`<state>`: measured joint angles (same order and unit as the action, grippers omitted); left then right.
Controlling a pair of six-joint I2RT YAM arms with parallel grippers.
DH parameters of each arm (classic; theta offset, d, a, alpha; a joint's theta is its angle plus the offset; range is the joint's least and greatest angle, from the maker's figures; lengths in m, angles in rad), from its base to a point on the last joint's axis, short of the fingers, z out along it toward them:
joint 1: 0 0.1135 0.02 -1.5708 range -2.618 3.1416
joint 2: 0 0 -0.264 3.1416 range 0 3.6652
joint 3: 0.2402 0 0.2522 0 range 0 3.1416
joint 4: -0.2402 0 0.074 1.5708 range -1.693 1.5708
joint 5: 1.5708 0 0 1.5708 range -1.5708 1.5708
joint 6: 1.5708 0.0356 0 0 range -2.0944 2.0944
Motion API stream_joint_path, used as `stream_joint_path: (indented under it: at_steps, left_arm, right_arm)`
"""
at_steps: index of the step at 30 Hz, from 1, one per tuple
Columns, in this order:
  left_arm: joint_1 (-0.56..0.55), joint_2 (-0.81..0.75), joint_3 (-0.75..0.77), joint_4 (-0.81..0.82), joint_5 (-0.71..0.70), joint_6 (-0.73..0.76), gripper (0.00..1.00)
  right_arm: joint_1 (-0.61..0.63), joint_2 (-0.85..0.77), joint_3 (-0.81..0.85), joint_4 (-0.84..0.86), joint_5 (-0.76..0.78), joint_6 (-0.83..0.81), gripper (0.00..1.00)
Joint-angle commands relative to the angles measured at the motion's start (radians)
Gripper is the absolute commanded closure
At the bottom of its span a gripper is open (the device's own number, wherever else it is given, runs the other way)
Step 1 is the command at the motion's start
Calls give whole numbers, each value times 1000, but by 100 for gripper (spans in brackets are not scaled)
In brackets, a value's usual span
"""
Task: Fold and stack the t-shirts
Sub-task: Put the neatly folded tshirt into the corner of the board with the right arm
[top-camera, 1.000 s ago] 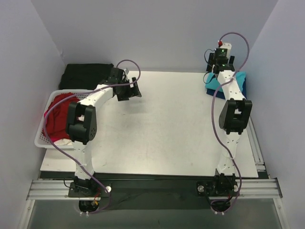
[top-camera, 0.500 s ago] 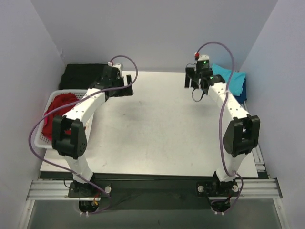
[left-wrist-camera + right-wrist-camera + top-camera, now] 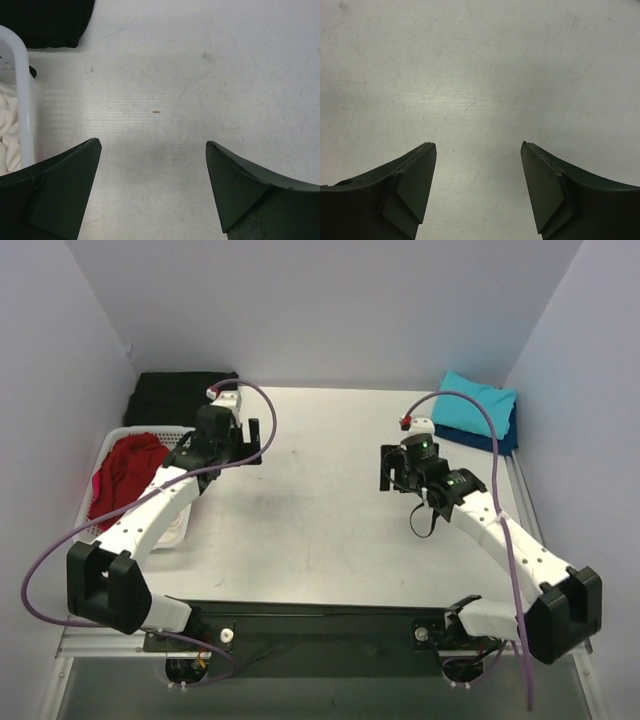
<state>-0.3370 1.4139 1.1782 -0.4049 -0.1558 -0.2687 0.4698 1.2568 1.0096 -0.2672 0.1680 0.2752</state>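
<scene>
The red shirt [image 3: 125, 475] lies bunched in the basket [image 3: 22, 95] at the left edge of the surface [image 3: 320, 540], so fetching it looks like the step in hand. The left tool [image 3: 152, 145] should dip over the rim, pinch a high fold, lift it clear of the slats and lay it out mid-surface. That tool gapes wide and empty over bare surface just beside the basket. The right tool [image 3: 477, 145] is parted too, holding and touching nothing. The teal shirt [image 3: 475, 400] sits folded on a navy shirt [image 3: 508, 432] at the far right corner.
</scene>
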Motion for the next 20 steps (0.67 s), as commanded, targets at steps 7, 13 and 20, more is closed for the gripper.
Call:
stream_joint_path:
  at_steps: [7, 13, 20]
  left_arm:
    - [-22, -167, -161, 70, 51, 36, 3]
    - [-22, -240, -201, 52, 45, 33, 2]
    - [-23, -296, -222, 17, 25, 29, 3]
  right_arm:
    - [32, -210, -147, -33, 105, 90, 31]
    - [35, -244, -154, -55, 99, 87, 31]
    - [38, -258, -152, -60, 97, 107, 31]
